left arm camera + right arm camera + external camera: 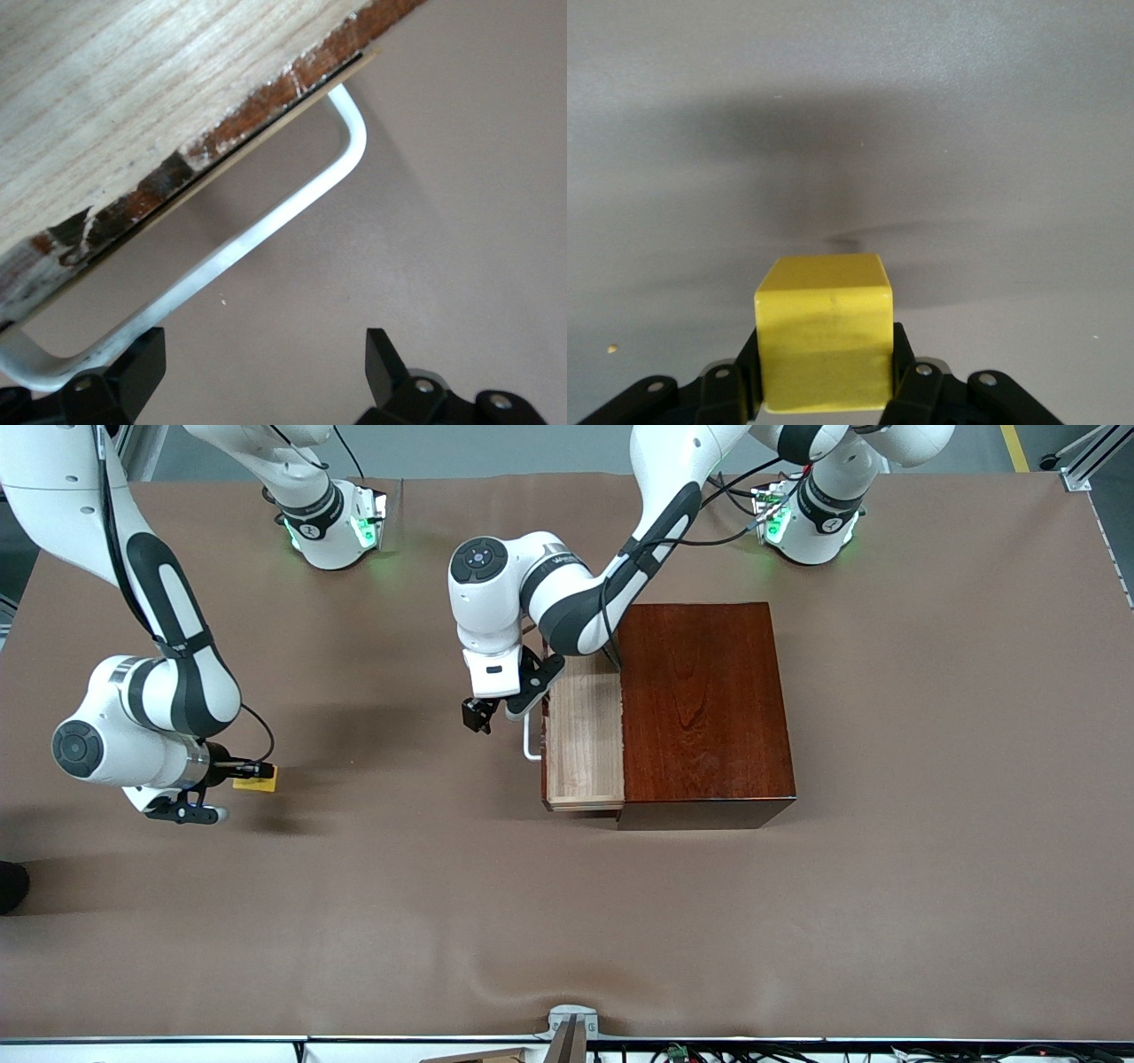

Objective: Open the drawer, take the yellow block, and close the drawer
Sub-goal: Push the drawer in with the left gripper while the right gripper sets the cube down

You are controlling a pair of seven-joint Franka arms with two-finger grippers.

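The drawer [585, 731] stands partly pulled out of the dark reddish-brown box [704, 704], and its pale tray shows nothing inside. Its white handle [530, 744] faces the right arm's end of the table. My left gripper [479, 715] is open just off the handle [266, 226], holding nothing; one of its fingers [142, 361] lies close to the bar's bend. The drawer's front [133, 106] takes up only the upper left of that wrist view. The yellow block [262, 782] is held low over the table at the right arm's end by my right gripper [251, 772], which is shut on it. The cube [824, 336] sits squarely between the fingers [908, 367].
Brown cloth [567, 921] covers the whole table. The two arm bases [337, 527] [811, 522] stand at the edge farthest from the front camera. A small metal bracket [571, 1027] sits at the nearest edge.
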